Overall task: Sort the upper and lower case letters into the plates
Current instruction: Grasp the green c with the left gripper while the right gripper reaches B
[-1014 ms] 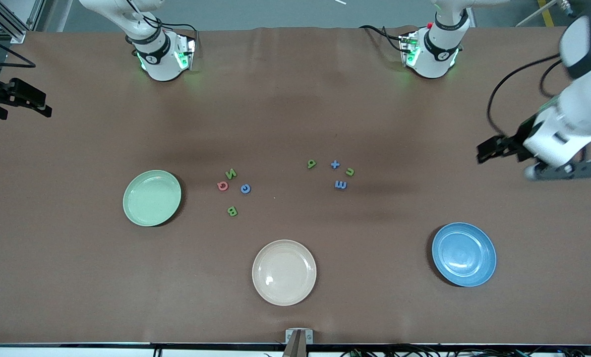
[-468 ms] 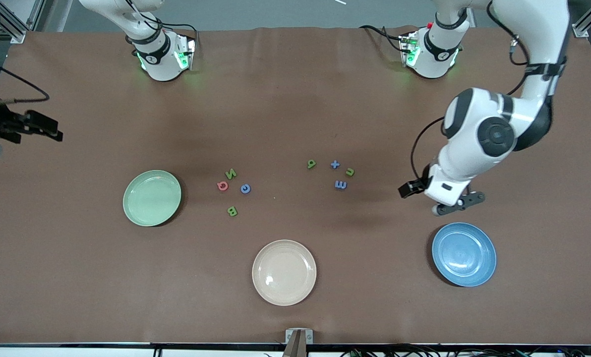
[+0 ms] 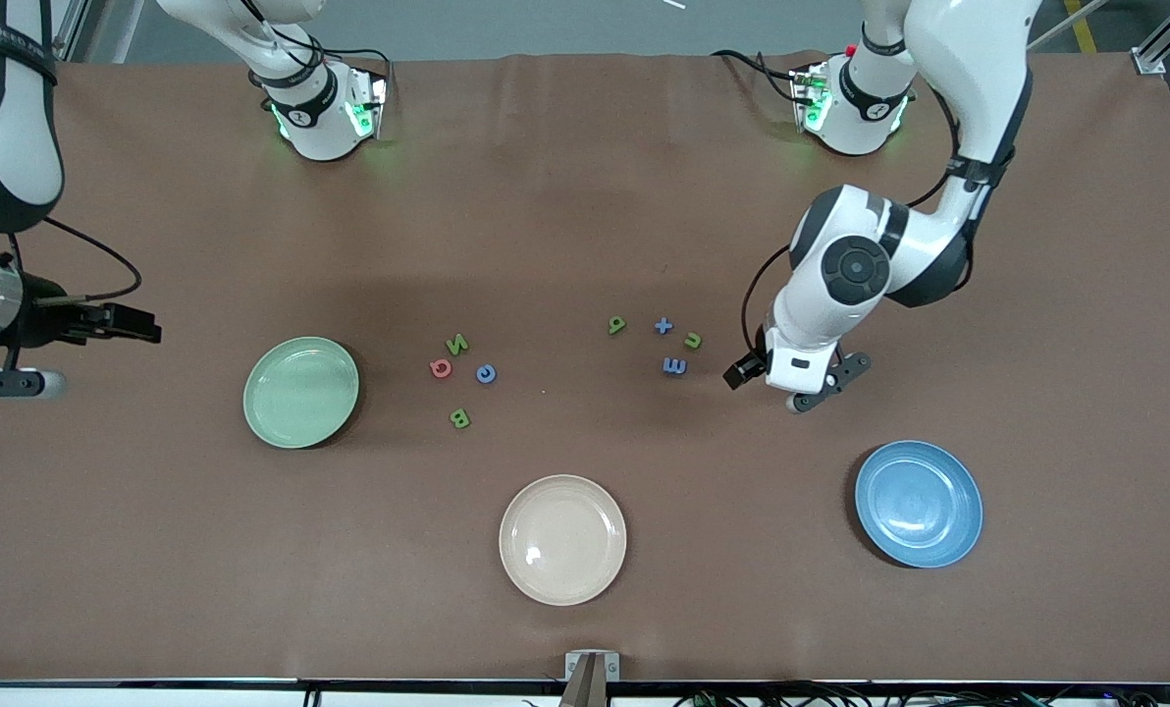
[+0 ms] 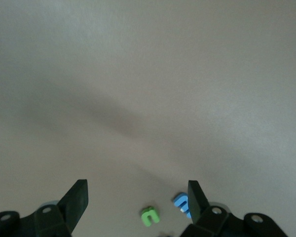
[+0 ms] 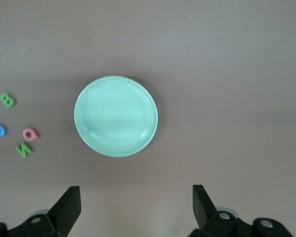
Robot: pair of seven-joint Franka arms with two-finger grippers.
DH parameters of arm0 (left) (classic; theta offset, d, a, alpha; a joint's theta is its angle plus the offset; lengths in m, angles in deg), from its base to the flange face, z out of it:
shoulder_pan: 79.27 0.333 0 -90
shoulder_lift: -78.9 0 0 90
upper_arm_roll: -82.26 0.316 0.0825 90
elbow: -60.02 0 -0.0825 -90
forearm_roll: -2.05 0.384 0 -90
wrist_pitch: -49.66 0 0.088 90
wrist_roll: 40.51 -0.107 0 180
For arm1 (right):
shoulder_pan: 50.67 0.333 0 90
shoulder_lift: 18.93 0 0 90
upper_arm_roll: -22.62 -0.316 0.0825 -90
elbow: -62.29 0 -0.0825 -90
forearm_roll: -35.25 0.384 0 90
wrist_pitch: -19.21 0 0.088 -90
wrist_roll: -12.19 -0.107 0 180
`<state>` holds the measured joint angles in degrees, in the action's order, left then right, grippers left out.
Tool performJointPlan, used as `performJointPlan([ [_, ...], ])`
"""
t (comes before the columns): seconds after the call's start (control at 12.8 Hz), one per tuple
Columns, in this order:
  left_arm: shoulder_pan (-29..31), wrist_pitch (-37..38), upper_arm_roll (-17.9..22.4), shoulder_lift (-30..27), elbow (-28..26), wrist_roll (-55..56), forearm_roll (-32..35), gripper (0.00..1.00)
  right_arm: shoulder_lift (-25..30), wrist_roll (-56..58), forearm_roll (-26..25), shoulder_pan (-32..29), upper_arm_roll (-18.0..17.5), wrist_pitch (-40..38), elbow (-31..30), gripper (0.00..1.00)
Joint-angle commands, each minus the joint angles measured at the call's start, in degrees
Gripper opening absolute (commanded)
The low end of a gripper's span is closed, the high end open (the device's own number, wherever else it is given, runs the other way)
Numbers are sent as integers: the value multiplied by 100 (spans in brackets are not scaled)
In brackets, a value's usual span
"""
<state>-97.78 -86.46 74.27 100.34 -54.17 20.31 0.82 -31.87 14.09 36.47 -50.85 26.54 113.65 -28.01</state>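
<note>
Nothing sorted — eight letters [image 3: 674, 365] on bench [image 3: 585, 196], all three plates [image 3: 300, 392] empty; left hand [image 4: 137, 202] and right hand [image 5: 136, 207] gape wide, carrying nothing.

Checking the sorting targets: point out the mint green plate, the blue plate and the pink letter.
mint green plate [image 3: 300, 393], front view, middle of its bare dish.
blue plate [image 3: 919, 504], front view, middle of its bare dish.
pink letter [image 3: 440, 368], front view, on the letter's body, beside the green N.
</note>
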Motion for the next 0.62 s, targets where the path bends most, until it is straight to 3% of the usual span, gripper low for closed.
performJointPlan([
  [0.0,-283,-424,16,44,-359,683,96,88,-199,-1179,159,306,-40,354,-58,100],
  [0.31,-926,-1101,34,98,-920,2143,105,80,-806,-3033,274,982,-49,1013,-84,100],
  [0.55,-962,-1154,16,115,-1167,2276,105,66,-930,-3565,344,1545,-49,2162,-750,100],
])
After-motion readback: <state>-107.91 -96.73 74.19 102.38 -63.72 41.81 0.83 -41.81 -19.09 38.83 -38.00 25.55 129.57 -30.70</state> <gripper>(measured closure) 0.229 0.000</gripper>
